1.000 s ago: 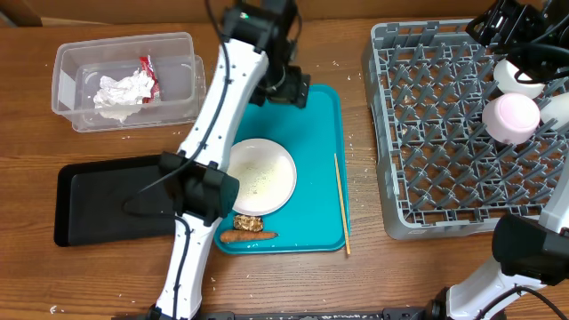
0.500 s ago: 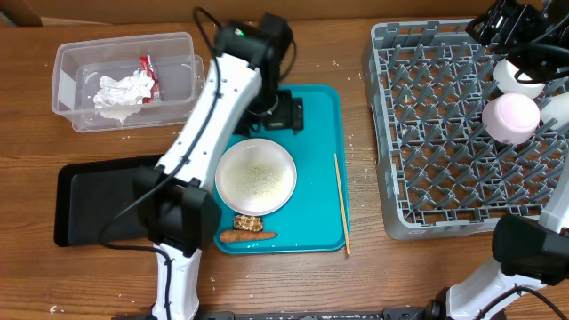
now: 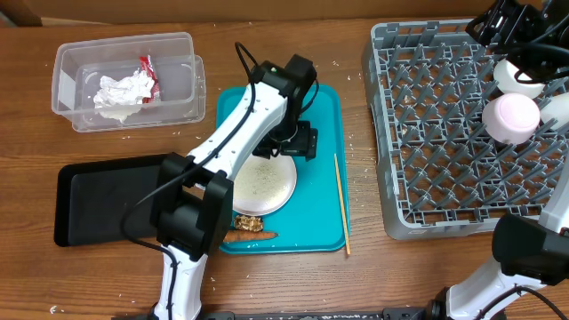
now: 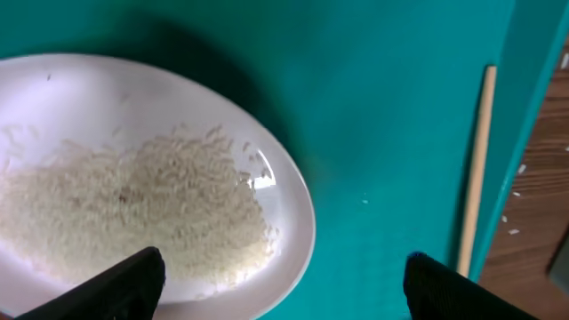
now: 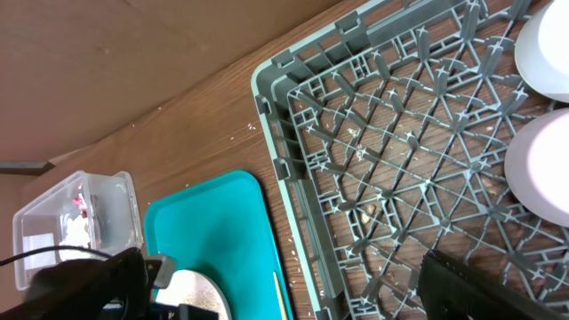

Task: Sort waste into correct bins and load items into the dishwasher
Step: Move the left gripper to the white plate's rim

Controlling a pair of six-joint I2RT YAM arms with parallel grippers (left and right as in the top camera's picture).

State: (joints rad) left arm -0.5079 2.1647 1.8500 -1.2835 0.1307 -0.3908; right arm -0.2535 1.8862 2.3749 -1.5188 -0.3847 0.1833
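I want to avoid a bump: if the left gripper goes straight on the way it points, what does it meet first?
Probably the right rim of the white plate of rice, which lies between the open left gripper's fingers; the outer finger would reach the teal tray. Depth is unclear.

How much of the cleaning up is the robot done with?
About halfway. Done: the napkin and wrapper lie in the clear tub, and two white dishes and a pink one sit in the dish rack. In hand: the left gripper hangs open over the plate of rice, holding nothing. Left: that rice, the brown food piece, carrot stick, the plate itself and the wooden stick.
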